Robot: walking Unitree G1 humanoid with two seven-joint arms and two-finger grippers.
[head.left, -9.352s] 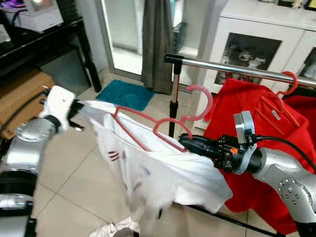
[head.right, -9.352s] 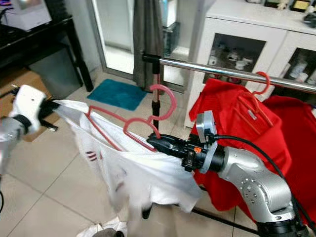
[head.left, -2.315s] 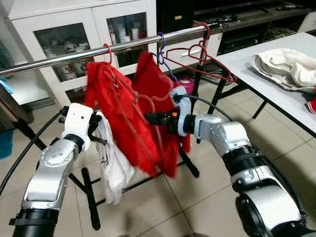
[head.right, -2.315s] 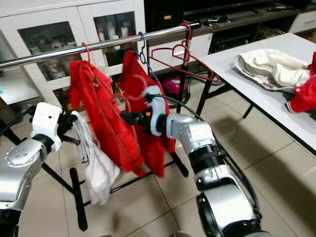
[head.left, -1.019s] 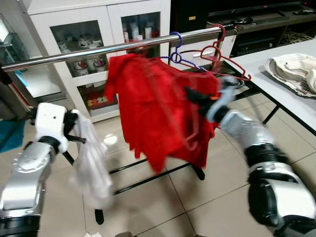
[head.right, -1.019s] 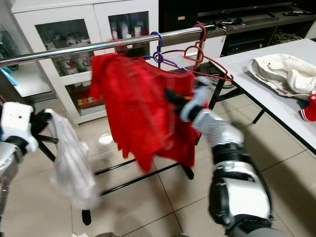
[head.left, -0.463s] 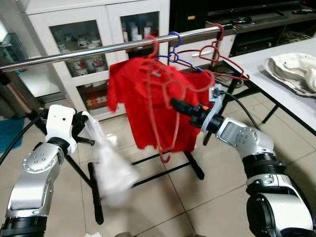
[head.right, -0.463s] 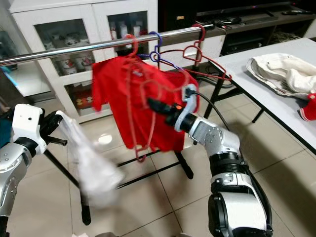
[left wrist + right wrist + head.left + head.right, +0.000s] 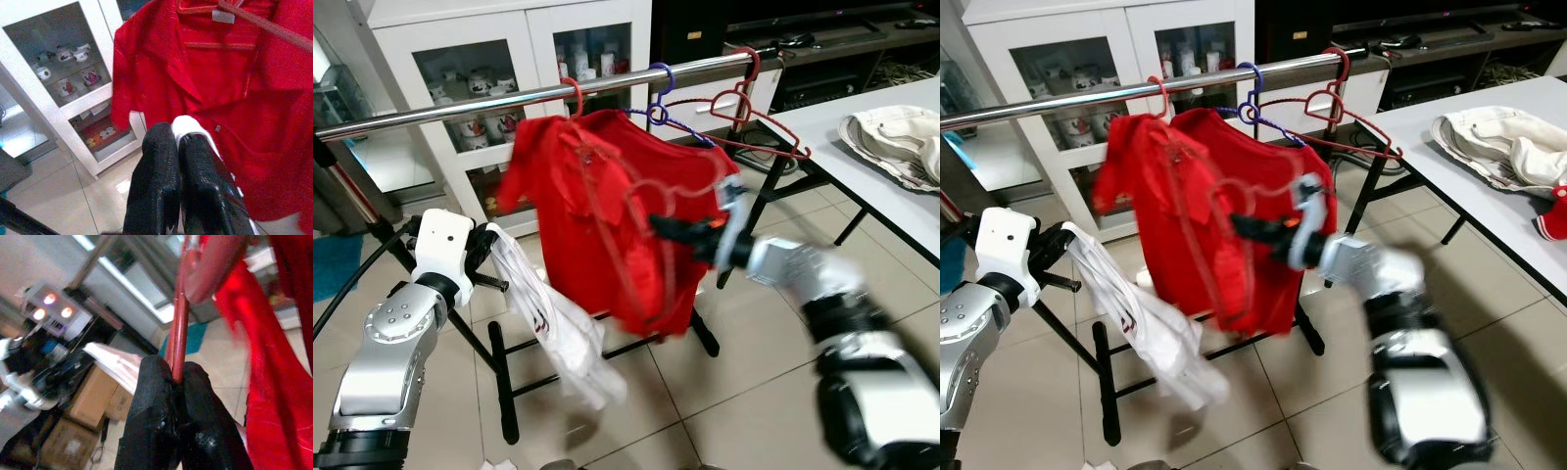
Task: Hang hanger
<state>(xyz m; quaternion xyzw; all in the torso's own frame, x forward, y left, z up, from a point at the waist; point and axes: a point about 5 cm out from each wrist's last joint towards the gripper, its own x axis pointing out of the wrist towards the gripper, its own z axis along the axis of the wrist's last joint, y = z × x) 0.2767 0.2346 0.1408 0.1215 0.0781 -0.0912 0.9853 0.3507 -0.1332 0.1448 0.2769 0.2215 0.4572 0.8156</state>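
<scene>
- The pink hanger [image 9: 651, 230] was gripped in the right pincer [image 9: 658, 224], whose two black fingers [image 9: 161, 396] were closed on its thin red wire; it sat in front of the red shirt [image 9: 597, 215], below the rail [image 9: 509, 99] and not hooked on it.
- The white garment [image 9: 548, 323] trailed down from the left pincer [image 9: 494, 262], low and left of the red shirt. In the left wrist view that pincer's fingers [image 9: 161, 176] were pressed together on a fold of the white cloth.
- By my judgement the step in hand was pushing the red shirt left along the rail with the held hanger, to make room. The hook had yet to go over the bar.
- The next move seemed to call for lifting the hook above the bar, finding a free stretch, and lowering it on before letting go.
- The rail was already crowded: the red shirt hung on its own red hanger [image 9: 574, 96], beside a purple hanger [image 9: 658, 100] and then an empty red hanger [image 9: 744, 108] near the rail's right end.
- Those hooks and the red shirt's bulk stood in the way; the barer bar lay to the left of the shirt.
- Behind stood a white glass-fronted cabinet [image 9: 460, 69]; at right a desk [image 9: 832, 166] bore a cream cloth [image 9: 896, 142].
- The right arm was blurred, so the hook's exact tilt was hard to tell.
</scene>
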